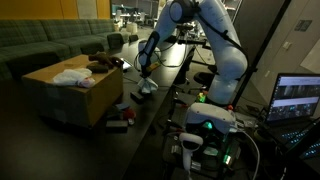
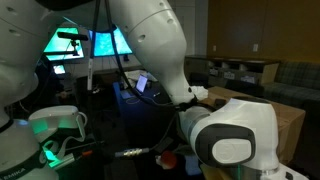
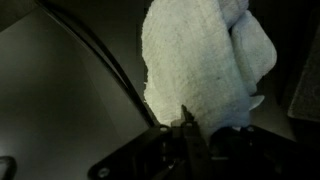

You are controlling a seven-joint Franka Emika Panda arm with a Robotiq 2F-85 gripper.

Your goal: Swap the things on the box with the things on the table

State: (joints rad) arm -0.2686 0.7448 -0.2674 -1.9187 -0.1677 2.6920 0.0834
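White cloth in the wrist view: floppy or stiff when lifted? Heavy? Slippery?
Probably floppy: the white cloth bunches in soft folds where the gripper pinches its edge. Likely light for its size, since a small pinch seems to hold it. Its nubby weave suggests little slipping, though it may drag on the glossy table.

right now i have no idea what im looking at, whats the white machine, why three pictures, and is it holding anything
The white machine is a robot arm with a two-finger gripper at its end. Two pictures come from cameras standing in the room. The dark close-up comes from a camera on the arm's wrist. The arm bends over a long black table beside a cardboard box. On the box lie a pale cloth and a brown item. The gripper is shut and seems to pinch the edge of a white cloth.
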